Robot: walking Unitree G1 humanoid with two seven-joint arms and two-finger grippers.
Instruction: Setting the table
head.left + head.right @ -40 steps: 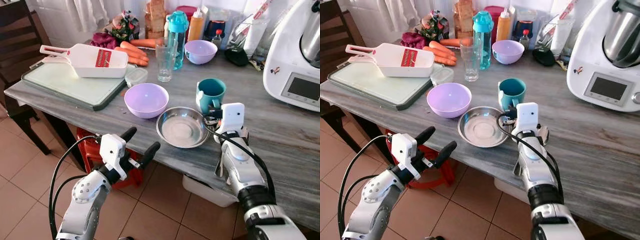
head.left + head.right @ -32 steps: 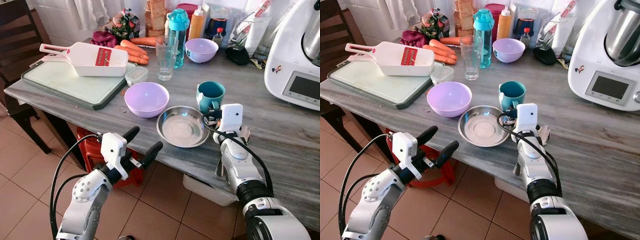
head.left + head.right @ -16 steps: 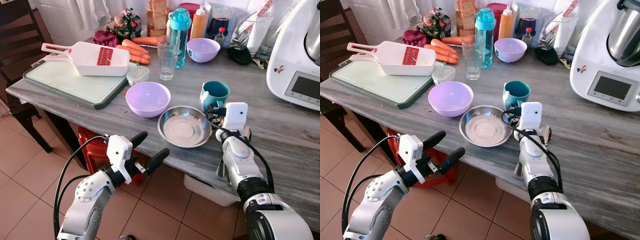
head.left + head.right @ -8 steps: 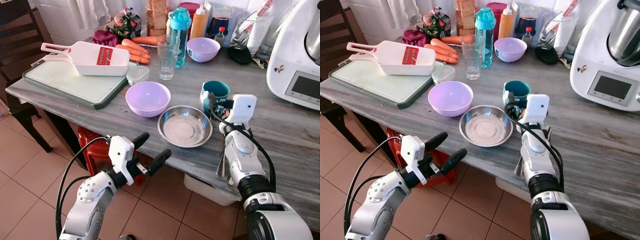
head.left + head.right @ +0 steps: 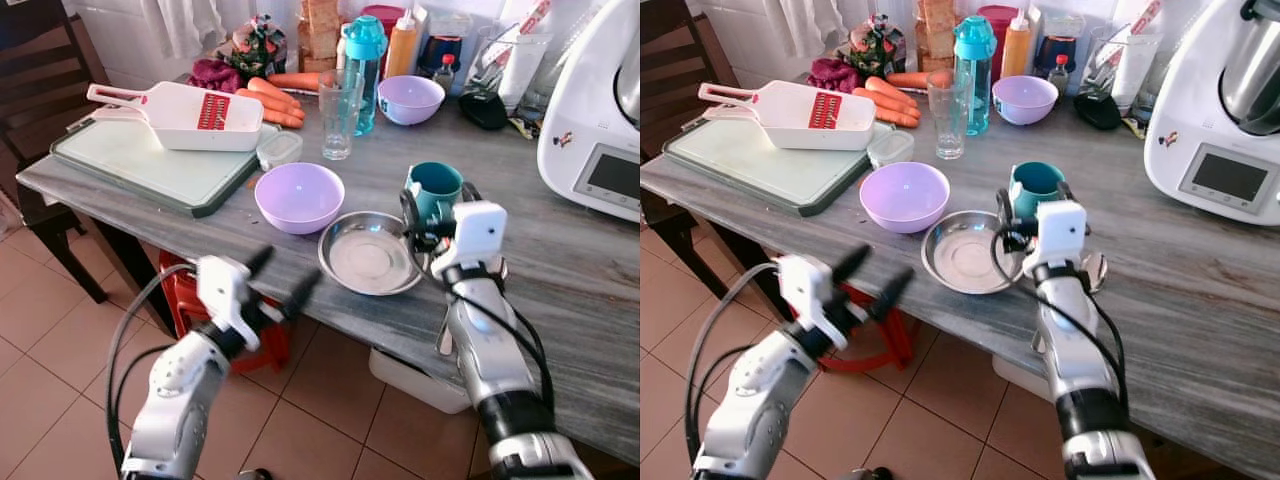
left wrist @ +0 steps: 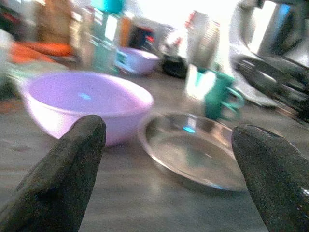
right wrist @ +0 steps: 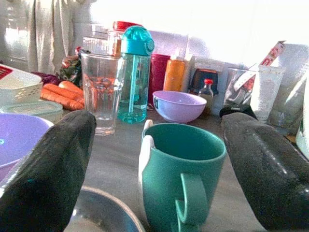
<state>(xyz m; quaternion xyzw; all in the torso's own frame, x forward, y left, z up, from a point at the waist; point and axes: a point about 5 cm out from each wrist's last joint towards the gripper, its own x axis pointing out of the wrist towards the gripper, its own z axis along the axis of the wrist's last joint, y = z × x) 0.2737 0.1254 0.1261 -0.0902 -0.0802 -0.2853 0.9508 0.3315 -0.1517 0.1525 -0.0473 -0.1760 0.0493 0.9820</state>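
Observation:
A teal mug (image 5: 436,190) stands upright on the grey table (image 5: 560,290), with a steel bowl (image 5: 368,252) just to its left and a large purple bowl (image 5: 299,195) beyond that. My right gripper (image 5: 438,207) is open, one black finger on either side of the mug; the right wrist view has the mug (image 7: 181,169) between them with gaps on both sides. Just in front of the table's front edge hangs my left gripper (image 5: 281,275), open, blurred and holding nothing. Along its fingers the left wrist view takes in the purple bowl (image 6: 87,104) and the steel bowl (image 6: 193,150).
A cutting board (image 5: 130,160) carrying a white slicer (image 5: 190,115) lies at the left. Behind are a glass (image 5: 338,115), a teal bottle (image 5: 364,70), a small purple bowl (image 5: 411,98) and carrots. A white kitchen machine (image 5: 600,130) stands at the right, a red stool (image 5: 180,290) under the table.
My right gripper has lifted and moved forward from beside the steel bowl, so its fingers now flank the mug. The left arm has risen slightly toward the table edge.

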